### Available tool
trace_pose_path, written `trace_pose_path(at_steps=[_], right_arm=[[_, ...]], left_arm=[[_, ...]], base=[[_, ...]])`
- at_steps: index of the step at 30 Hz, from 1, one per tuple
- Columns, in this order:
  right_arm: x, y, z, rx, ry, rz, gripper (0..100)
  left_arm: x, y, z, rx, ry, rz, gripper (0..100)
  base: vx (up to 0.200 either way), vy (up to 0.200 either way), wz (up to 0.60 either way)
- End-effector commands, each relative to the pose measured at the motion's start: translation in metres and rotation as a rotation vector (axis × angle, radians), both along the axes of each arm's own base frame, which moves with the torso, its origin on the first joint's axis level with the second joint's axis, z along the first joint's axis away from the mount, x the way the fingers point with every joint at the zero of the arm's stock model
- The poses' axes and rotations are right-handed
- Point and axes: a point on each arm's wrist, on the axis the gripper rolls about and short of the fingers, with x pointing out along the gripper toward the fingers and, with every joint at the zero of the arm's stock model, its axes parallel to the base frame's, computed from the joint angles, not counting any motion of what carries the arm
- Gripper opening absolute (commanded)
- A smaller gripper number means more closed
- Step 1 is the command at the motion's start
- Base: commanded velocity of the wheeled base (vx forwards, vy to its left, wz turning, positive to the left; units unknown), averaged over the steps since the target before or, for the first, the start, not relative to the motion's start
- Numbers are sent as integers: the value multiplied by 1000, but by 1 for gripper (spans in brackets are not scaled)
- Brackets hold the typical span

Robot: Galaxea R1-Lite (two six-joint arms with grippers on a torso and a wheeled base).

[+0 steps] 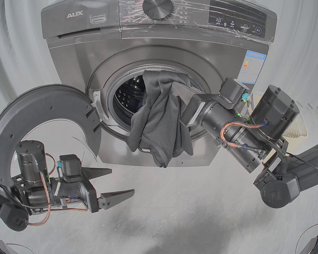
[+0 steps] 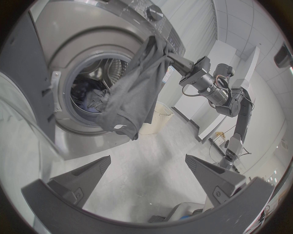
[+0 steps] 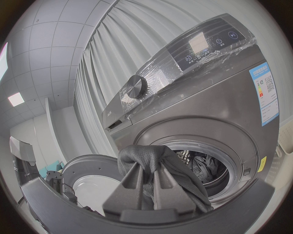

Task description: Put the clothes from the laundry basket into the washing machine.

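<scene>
A dark grey garment [image 1: 159, 122] hangs in front of the washing machine's [image 1: 81, 57] open drum mouth, its lower end dangling below the opening. My right gripper [image 1: 174, 87] is shut on the garment's [image 3: 152, 158] upper part, right at the mouth's upper right. In the left wrist view the garment [image 2: 134, 91] droops from the right gripper [image 2: 167, 52]. More clothes [image 3: 206, 167] lie inside the drum. My left gripper [image 1: 113, 183] stands open and holds nothing, low over the floor in front of the open door [image 1: 38, 107].
The round door is swung out to the left of the machine. A cream laundry basket [image 1: 297, 132] stands on the floor to the machine's right, behind my right arm. Bare grey floor [image 1: 183, 209] lies in front of the machine.
</scene>
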Motion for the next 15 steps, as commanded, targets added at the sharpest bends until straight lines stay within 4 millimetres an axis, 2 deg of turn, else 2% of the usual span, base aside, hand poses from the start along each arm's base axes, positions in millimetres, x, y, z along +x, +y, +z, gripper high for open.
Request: trace_pose_path(at_steps=[1,3,5,15], right_arm=[[8,10,-8,-8,9,3,0],[8,10,-9,-9,10,3,0],[8,12,-8,-6,7,6,0],[7,12,-5,12,-11,7,0]], left_arm=[[21,-26,-22,-12,99,-38,100],[22,-26,-23,-16,102,-38,100],[31,-37,-32,-26,121,-43,100],[60,-58,-57,-67,115,7,100]], base=[[0,0,0],[0,0,0],[0,0,0],[0,0,0]])
